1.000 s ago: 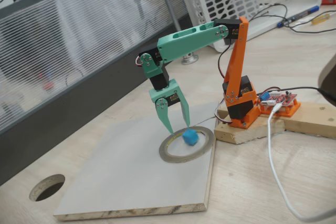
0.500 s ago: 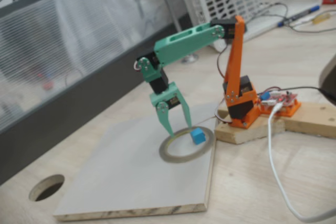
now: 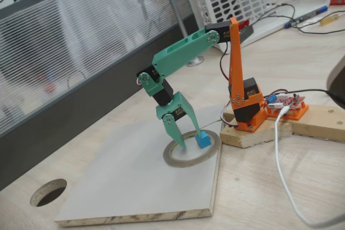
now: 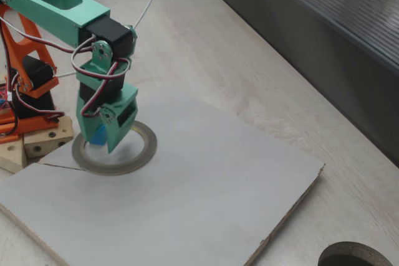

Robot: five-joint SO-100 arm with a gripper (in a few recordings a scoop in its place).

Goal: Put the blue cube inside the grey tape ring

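Fixed view: teal tool down at the grey tape ring, fingers spread moderately, nothing gripped. Blue cube sits at the ring's right rim, touching the right fingertip; on the rim or just inside, can't tell. Likely needs a nudge toward centre. Ring lies on a grey board on the worktop.

Other fixed view: tool over the ring, cube mostly hidden behind the fingers.

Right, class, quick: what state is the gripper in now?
Gripper: open, holding nothing; the blue cube sits by one fingertip at the grey tape ring.
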